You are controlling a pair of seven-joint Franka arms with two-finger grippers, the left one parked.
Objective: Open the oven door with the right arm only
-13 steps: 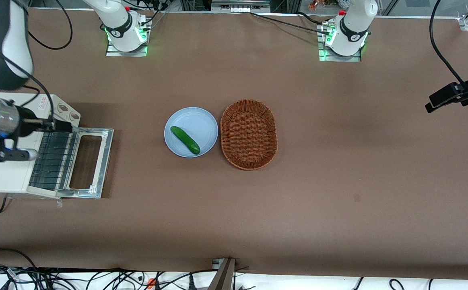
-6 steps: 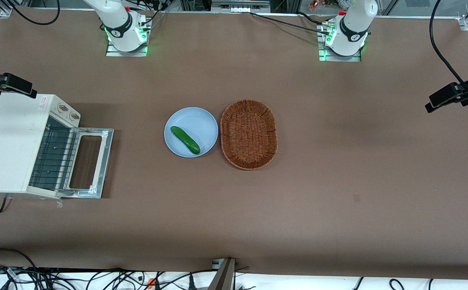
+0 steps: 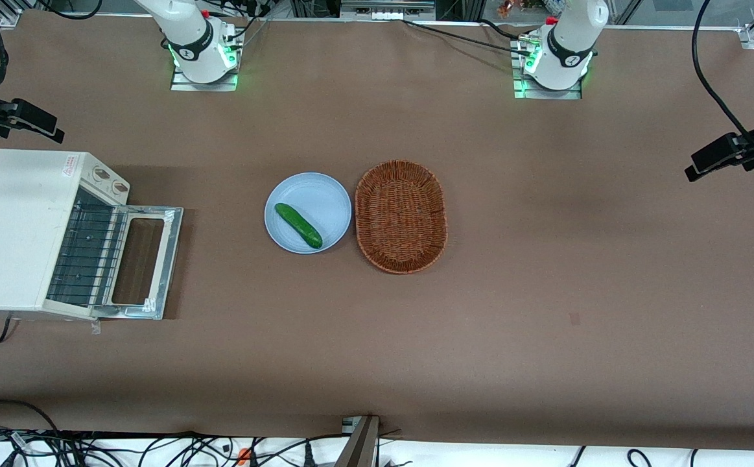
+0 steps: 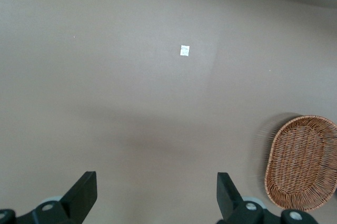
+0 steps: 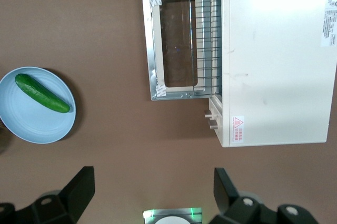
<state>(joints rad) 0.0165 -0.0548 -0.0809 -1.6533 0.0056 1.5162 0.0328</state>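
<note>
- Silver and glass, the oven door [image 5: 174, 40] lies folded down flat in front of the cream oven [image 5: 276, 56]. It sits well away from your claw, so the job looks done.
- Your claw [image 5: 152, 195] hangs high above the table, with nothing touching it. Its two black fingers [image 5: 79, 190] are spread wide and hold nothing.
- You can see the wire rack [image 5: 208, 40] inside the oven, because the door no longer covers it.
- The blue plate [image 5: 37, 105] with the green cucumber [image 5: 42, 93] sits off to one side of the claw, well apart from the door. It has no part in this job.
- The brown basket [image 3: 400, 216] sits just beside the plate, toward the parked arm's end.
- You need not grab anything now, I think. Keep the claw high so it cannot bump the door.
</note>
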